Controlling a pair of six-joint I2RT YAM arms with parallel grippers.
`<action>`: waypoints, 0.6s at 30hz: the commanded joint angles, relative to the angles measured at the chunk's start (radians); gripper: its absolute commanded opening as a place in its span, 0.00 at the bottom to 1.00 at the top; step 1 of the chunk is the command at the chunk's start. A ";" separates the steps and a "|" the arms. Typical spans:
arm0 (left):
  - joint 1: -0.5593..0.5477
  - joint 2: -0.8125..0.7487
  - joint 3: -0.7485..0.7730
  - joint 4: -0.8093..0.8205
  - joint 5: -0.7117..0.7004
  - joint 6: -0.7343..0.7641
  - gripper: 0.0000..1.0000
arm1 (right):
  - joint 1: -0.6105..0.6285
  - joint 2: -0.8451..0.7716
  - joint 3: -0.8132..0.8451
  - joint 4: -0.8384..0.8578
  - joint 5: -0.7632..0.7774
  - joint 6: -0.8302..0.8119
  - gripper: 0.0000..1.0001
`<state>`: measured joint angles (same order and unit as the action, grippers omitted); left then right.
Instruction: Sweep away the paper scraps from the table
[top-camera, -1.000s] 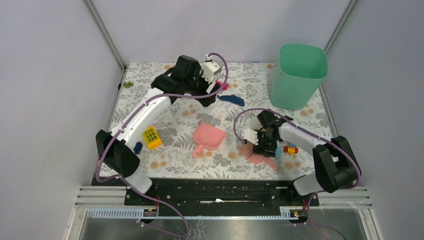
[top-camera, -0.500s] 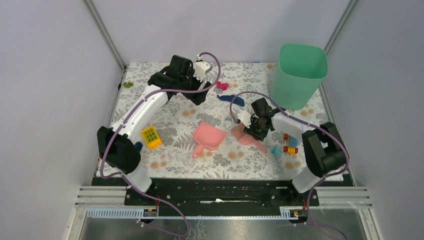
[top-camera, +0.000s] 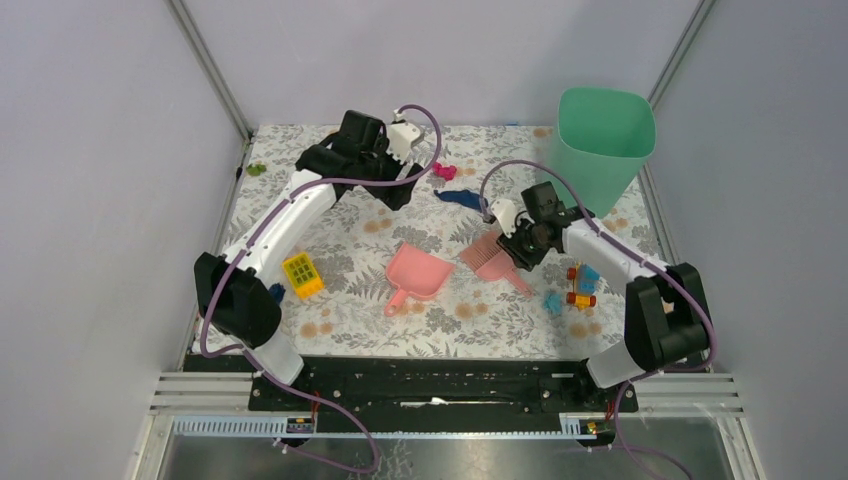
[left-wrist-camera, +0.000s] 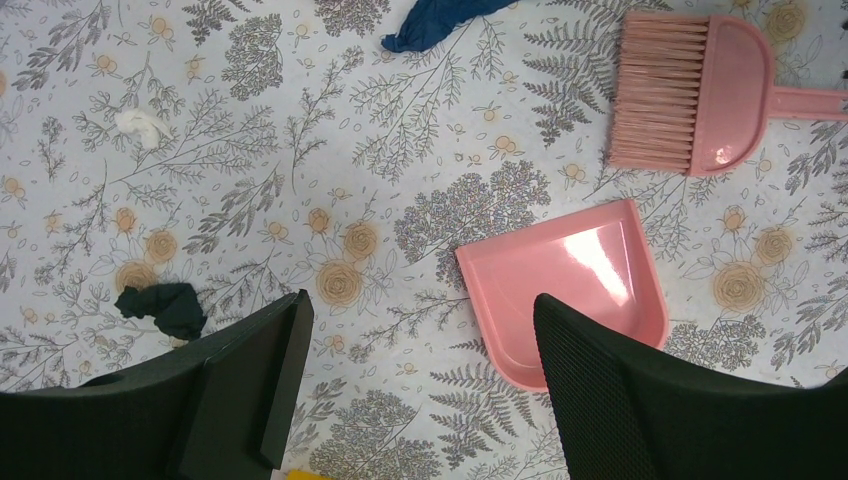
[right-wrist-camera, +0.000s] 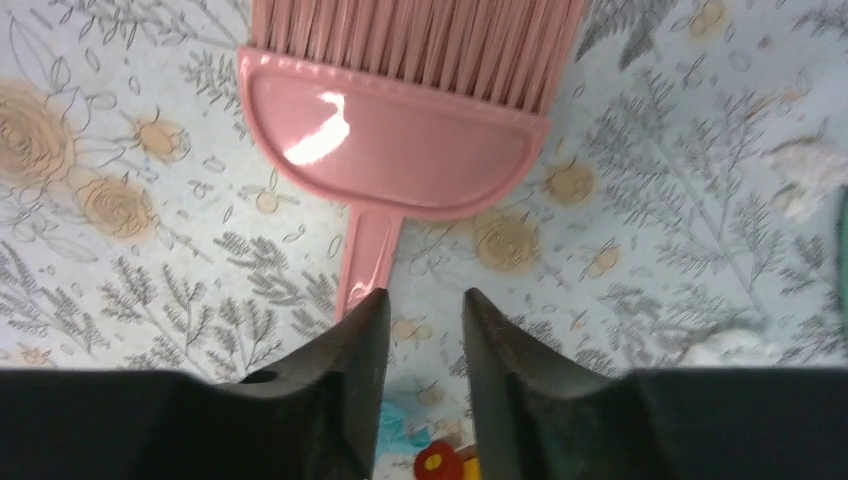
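The right claw (right-wrist-camera: 425, 300) hovers over the brush (right-wrist-camera: 395, 140) near the middle of the table (top-camera: 350, 250), while the left claw (left-wrist-camera: 420, 310) hangs released toward the far edge beside paper scraps (top-camera: 462, 198).

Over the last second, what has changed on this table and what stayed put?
The right hand moved from the near edge toward the middle of the table, and the pink brush went with it, ending beside the pink dustpan; the hand does not grip the handle now. The left hand drew back slightly leftward, open and empty. Dustpan, green bin, yellow brick and paper scraps stayed put.
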<state>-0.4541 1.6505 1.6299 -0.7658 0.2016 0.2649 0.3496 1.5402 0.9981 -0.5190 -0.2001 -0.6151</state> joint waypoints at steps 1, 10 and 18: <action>0.013 -0.028 0.013 0.028 0.004 -0.004 0.87 | 0.003 -0.058 -0.109 -0.053 0.045 -0.074 0.26; 0.012 -0.047 0.000 0.029 -0.002 -0.008 0.87 | 0.003 -0.021 -0.192 0.041 0.121 -0.124 0.04; 0.014 -0.063 -0.020 0.030 -0.004 -0.006 0.87 | 0.038 -0.003 -0.201 0.037 0.041 -0.082 0.11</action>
<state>-0.4458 1.6402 1.6192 -0.7666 0.2016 0.2619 0.3588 1.5311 0.8036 -0.4877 -0.1020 -0.7120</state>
